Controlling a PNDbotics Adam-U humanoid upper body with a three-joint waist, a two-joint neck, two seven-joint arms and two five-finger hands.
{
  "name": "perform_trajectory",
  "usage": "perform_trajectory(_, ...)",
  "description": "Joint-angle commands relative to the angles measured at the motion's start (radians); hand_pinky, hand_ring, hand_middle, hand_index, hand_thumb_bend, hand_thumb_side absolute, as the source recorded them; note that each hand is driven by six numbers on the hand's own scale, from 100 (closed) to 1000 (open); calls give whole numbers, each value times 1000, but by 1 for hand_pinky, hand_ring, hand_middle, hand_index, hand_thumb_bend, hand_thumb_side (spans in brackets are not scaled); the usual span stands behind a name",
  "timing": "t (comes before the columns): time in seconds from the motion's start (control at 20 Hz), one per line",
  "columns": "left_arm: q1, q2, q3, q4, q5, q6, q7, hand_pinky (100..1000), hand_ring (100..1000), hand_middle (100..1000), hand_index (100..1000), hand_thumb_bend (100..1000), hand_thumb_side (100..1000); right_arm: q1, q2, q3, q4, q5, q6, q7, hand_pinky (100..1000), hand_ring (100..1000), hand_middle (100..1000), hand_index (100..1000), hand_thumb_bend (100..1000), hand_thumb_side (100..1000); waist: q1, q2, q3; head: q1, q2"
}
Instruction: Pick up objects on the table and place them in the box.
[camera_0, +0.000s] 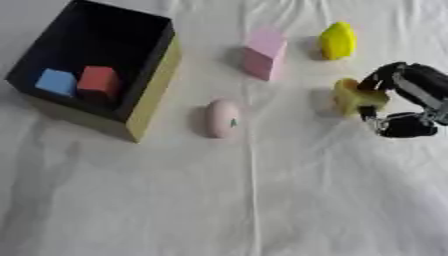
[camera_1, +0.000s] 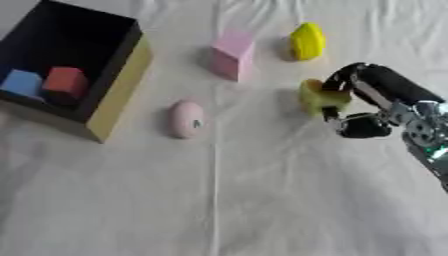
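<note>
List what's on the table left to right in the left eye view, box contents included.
blue block → red block, both inside the box → pink oval object → pink block → bright yellow object → dull yellow object, with the right hand curled on it.

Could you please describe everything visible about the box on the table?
The box is an open-topped rectangular container with a black interior and a yellowish outer wall, seemingly cardboard. It sits upright on the white cloth at the far left, turned at an angle. Inside, against its near end, lie a blue block and a red block. No hand touches it.
</note>
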Motion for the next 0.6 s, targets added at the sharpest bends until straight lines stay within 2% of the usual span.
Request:
perform_trajectory(0.05,-7,11,4,-16,2,0,-2,710,667,622,795,370,589,-19,-21,-29,-32,-22,-12,-69,721,602,440,567,100,100,-5,-6,0,2,4)
perform_trajectory(0.35,-5,16,6,-16,0,-1,0,709,668,623,795,369,587,-55,-54,-76,-142,-28,-31,-104,722,591,421,548,100,100,-6,-10,-4,5,5)
perform_trajectory(0.6,-3,26,4,-16,-1,-4,-2,709,668,624,795,370,584,-139,-94,-80,-263,-28,-52,-37,725,593,434,555,100,100,-10,-16,-5,1,8)
